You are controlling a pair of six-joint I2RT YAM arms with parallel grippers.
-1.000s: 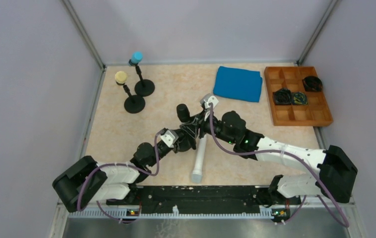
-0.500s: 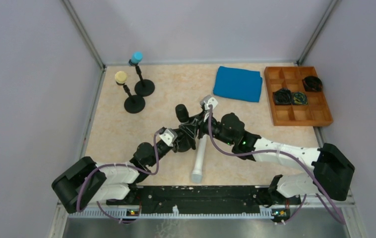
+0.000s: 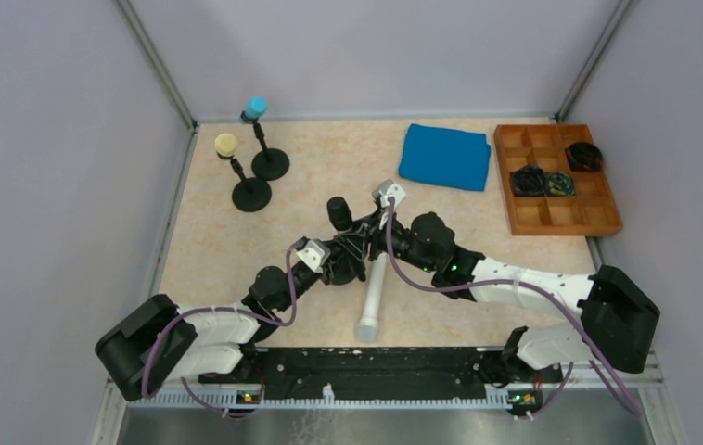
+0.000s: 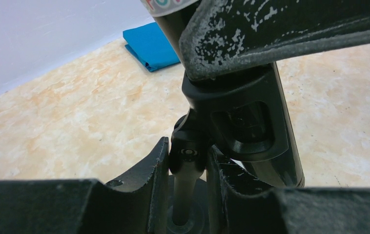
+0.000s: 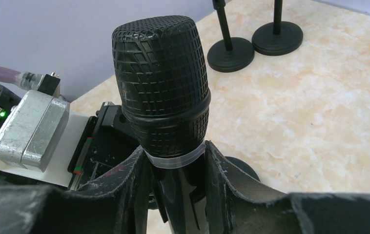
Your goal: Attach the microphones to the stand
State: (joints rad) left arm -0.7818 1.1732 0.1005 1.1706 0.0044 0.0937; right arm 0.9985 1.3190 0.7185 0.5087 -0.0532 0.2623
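The right pincer (image 5: 175, 165) is pinching the black microphone (image 5: 161, 73) with the round mesh head. It holds it at the top of the smooth body, just under a clear band. The microphone stands upright over the middle of the bench (image 3: 227, 264), right at the thin black stand (image 4: 244, 129) with the clip on top. The left pincer (image 4: 187, 163) is pressed together on the stand's thin post, just under the clip, so the stand does not tip.

I think the microphone is hard, stiff and not heavy. Its body looks shiny, so it could slip or twist. The mesh head could dent, so the body is the good place to hold. Its tail end must go into the clip, and I cannot tell if it is all the way in.

The two pincers are very close and could bump. The long white microphone (image 3: 373, 295) lies flat on the bench just beside them, and an arm could knock it. The cream microphone (image 3: 225, 144) and the light blue microphone (image 3: 255, 107) sit on two round-foot stands (image 3: 251, 194) at the back left. The folded blue cloth (image 3: 443, 156) and the brown wooden tray (image 3: 566, 227) with black coils (image 3: 527, 180) are at the back right, well out of the way.
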